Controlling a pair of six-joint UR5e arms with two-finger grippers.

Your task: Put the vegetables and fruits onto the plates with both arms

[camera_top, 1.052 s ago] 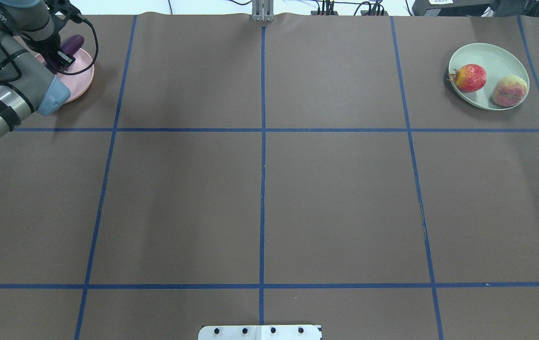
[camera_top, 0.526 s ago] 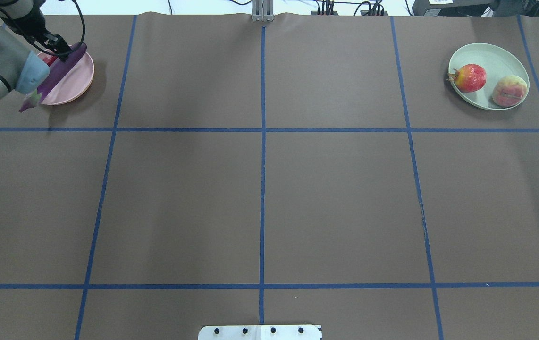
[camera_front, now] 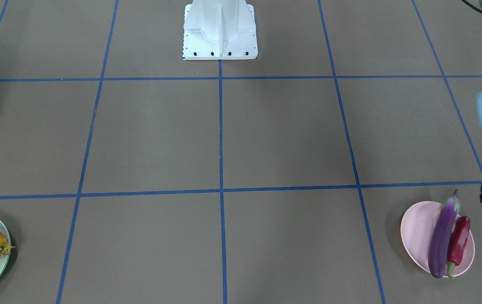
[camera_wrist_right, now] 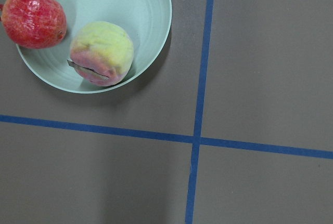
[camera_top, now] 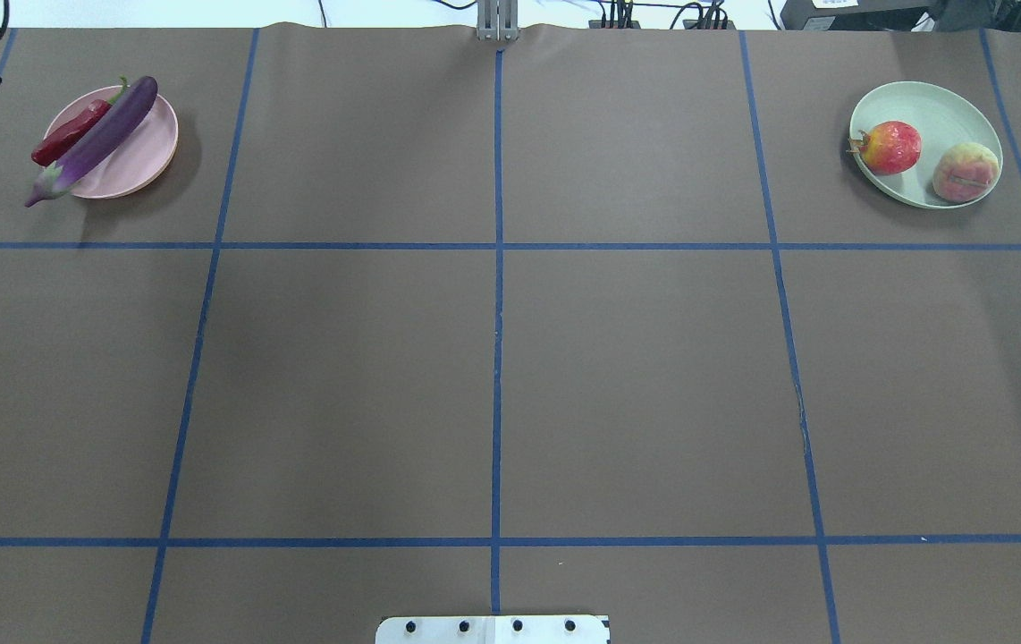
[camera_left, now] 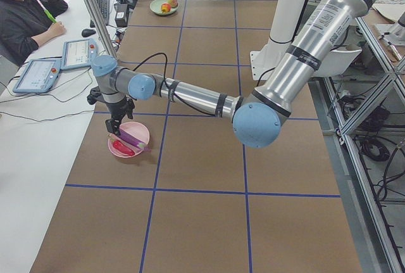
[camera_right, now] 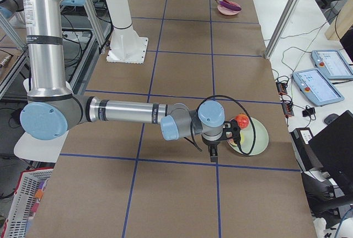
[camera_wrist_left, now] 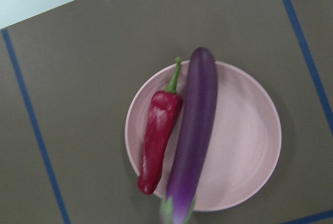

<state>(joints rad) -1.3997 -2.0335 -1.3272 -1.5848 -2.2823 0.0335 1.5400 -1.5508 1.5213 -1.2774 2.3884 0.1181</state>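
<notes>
The purple eggplant (camera_top: 95, 139) and the red chili (camera_top: 68, 136) lie side by side on the pink plate (camera_top: 148, 148) at the far left. The eggplant's stem end overhangs the rim. The left wrist view shows them from above: eggplant (camera_wrist_left: 195, 135), chili (camera_wrist_left: 156, 141), plate (camera_wrist_left: 244, 146). The pomegranate-like fruit (camera_top: 891, 147) and the peach (camera_top: 966, 172) sit on the mint green plate (camera_top: 931, 103) at the far right. My left gripper (camera_left: 116, 130) hangs high above the table, to the left of the pink plate. My right gripper (camera_right: 212, 152) is beside the mint plate. Both grippers are open.
The white pedestal base (camera_front: 220, 29) stands at the robot's side of the table. Blue tape lines (camera_top: 497, 268) divide the brown table. The pink plate lies close to the table's left end, and an operator (camera_left: 25, 13) sits with tablets (camera_left: 60, 64) beyond the far side.
The left arm has drawn back to the left and almost out of the overhead view. The eggplant it covered now lies uncovered on the pink plate beside the chili.
</notes>
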